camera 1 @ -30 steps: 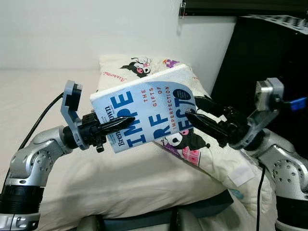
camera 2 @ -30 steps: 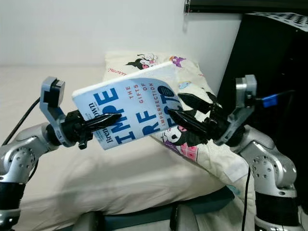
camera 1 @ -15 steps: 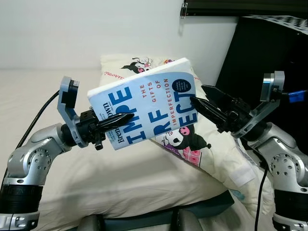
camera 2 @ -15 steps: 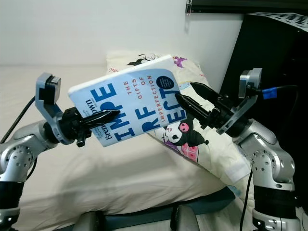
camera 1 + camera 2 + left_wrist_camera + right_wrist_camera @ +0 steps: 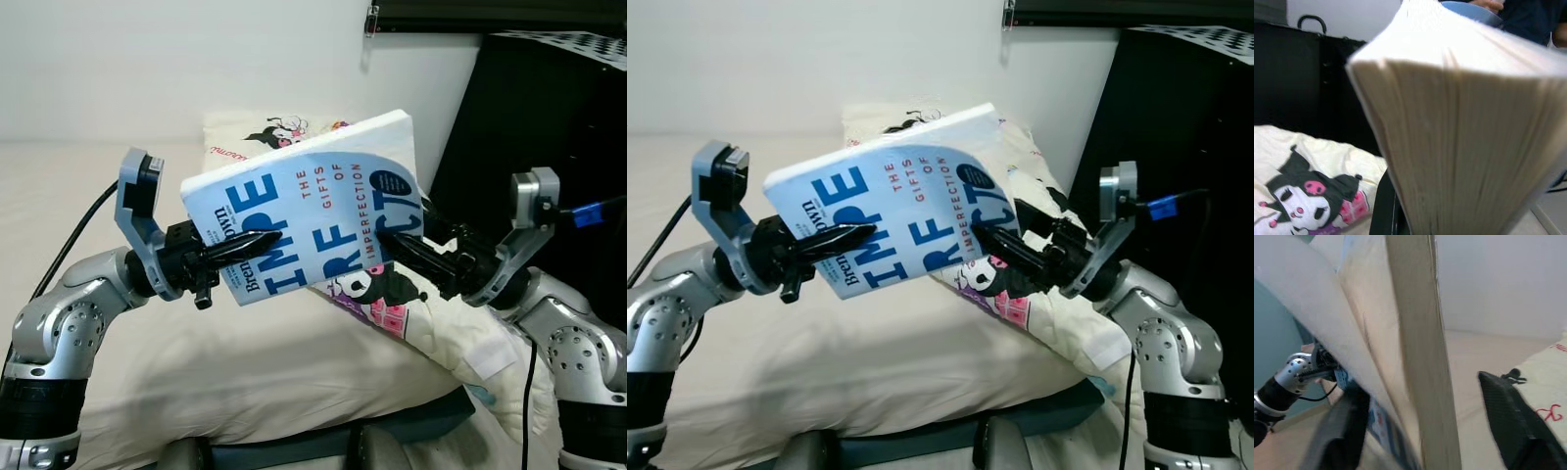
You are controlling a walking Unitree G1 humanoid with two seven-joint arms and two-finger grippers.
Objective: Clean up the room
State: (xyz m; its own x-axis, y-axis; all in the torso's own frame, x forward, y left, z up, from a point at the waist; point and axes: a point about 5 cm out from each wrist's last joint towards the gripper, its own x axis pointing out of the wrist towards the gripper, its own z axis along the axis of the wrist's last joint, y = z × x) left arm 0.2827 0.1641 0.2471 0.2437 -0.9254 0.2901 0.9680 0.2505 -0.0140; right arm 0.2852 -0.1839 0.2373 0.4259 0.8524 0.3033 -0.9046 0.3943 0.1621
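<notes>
A pale blue paperback book (image 5: 309, 220) is held in the air above the cream bed (image 5: 196, 352), in front of a cartoon-printed pillow (image 5: 392, 294) that leans near the white wall (image 5: 147, 69). The book is tilted, its end nearer the pillow raised, the front cover facing the robot's head. Large dark blue letters and smaller red words reading "THE GIFTS OF IMPERFECTION" are legible on the cover.

The left gripper (image 5: 257, 241) is clamped on the book's lower end, the end farther from the pillow. One black finger lies across the front cover; the other is hidden behind the book. In the left wrist view the page block (image 5: 1469, 142) stands directly before the camera, pages fanned slightly, with the pillow's cartoon character (image 5: 1308, 196) to the left of it.

The right gripper (image 5: 397, 247) is at the book's opposite end, the end nearer the pillow. Its fingers are spread and straddle the book's edge. The right wrist view shows the cover peeling away from the page block (image 5: 1420, 362), one black finger (image 5: 1508, 416) standing apart from the pages on one side and the other finger (image 5: 1342, 431) on the cover side. Contact with the cover cannot be confirmed.

A black cabinet (image 5: 549, 117) stands beside the pillow, on the side away from the open bed. Part of a person in dark clothing (image 5: 1528, 19) shows behind the book in the left wrist view.
</notes>
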